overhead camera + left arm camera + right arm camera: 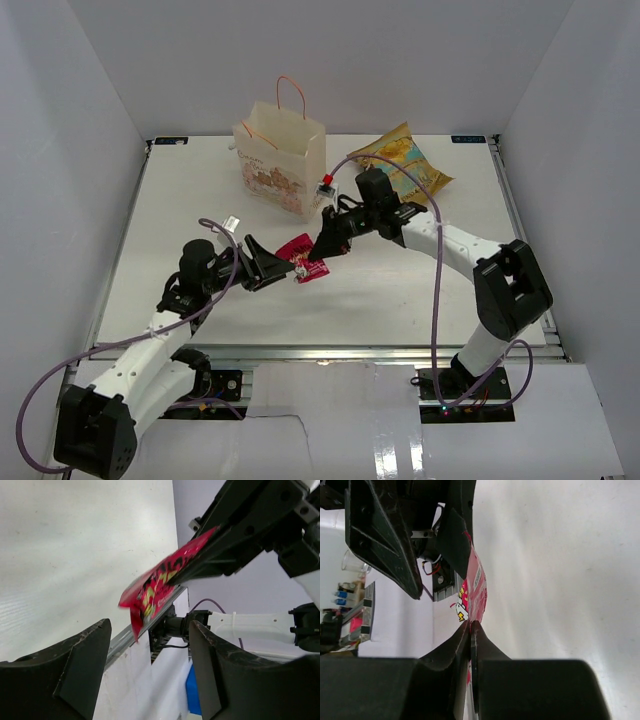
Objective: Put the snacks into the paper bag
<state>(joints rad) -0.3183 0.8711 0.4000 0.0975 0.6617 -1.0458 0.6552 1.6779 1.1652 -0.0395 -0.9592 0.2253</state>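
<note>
So the right hand (470, 625) was pinched shut on just the edge of the red packet (155, 590), mid-air over the bench (400, 290), with the left hand (150, 650) spread open beside it. A grip that thin could've slipped on the swing to the paper bag (280, 160).

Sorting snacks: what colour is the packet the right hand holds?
The packet is red with yellow and black print; see the left wrist view.
</note>
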